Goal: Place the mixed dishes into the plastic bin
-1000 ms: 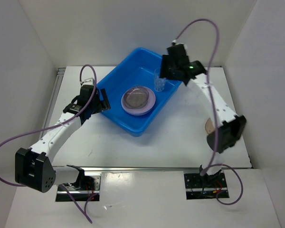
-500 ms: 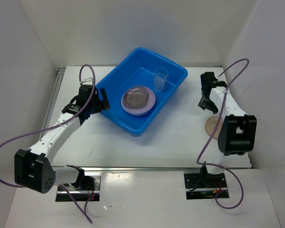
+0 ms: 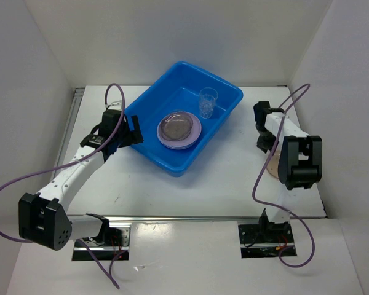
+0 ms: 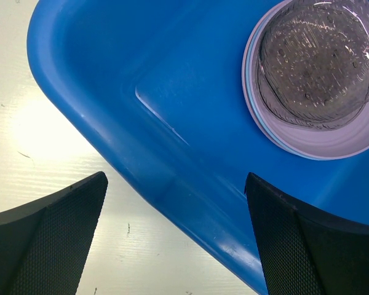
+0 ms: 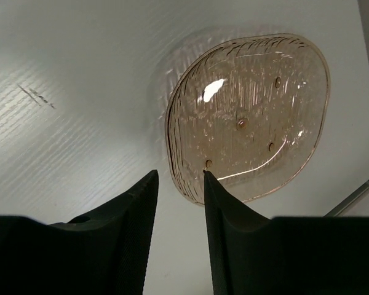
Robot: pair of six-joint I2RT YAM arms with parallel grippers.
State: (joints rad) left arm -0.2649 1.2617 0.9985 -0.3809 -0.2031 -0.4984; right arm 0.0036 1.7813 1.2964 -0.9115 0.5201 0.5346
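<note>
Table (image 3: 234, 178): tan plate (image 5: 249, 117) near right edge, bin (image 3: 175, 165) well apart.

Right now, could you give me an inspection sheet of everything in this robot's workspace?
Surface: white table, faint scuffs, no spills seen.
Job's things: blue bin holds a lavender plate with a grey speckled plate on it and an upright clear cup. A tan translucent plate lies outside, on the table at the right.
Clutter: nothing seen.
Grippers: left gripper wide open at the bin's near-left wall, holding nothing. Right gripper has its jaws narrowly apart over the tan plate's rim, not clamped.
Cables: purple cables loop freely above both arms.
Surroundings: white walls.
</note>
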